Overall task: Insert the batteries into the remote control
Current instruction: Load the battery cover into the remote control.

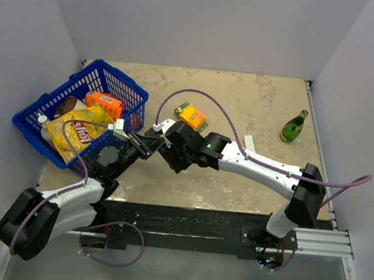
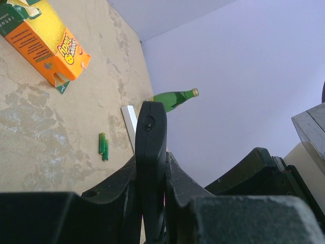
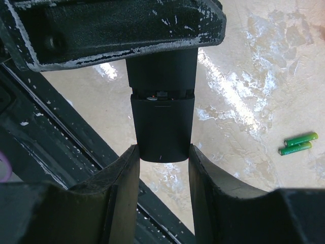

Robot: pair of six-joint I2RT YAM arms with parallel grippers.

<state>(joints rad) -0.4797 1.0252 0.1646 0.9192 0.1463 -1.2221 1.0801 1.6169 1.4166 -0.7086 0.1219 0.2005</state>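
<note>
Black and slim, the remote hangs above the desk at the middle of the scene, caught at both ends. The left claw is clenched on one end, gripping it edge-on. The right claw is pinched on the opposite end, its fingers pressed against the sides of what looks like the cover. A seam shows across the body just above that piece. I judge the cover is only starting to slide, or has not moved at all.

The batteries lie side by side on the desk, well apart from both claws and near the white bar. Neither has been picked up.

So the task looks early. The remote is lifted and braced, but the cover must come off, both cells go in, and the cover go back on.
</note>
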